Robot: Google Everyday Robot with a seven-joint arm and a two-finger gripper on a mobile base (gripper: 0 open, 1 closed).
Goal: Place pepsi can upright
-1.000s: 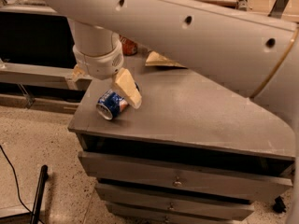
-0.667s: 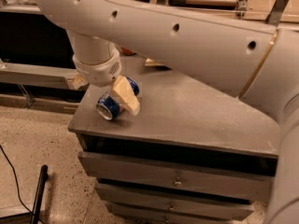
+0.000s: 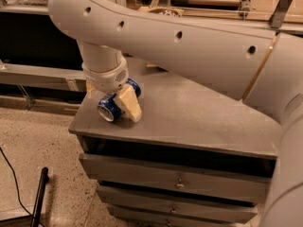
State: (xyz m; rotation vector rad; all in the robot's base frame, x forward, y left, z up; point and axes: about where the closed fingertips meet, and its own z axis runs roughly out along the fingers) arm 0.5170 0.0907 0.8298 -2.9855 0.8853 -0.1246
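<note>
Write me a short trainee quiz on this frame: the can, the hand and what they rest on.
1. True or false: the can stands upright.
2. Where is the hand? A) down at the can; B) raised well clear of the can; C) out of view.
3. Fill in: the can rests on top of the grey ___.

Key: 1. False, it lies on its side. 2. A. 3. cabinet.
</note>
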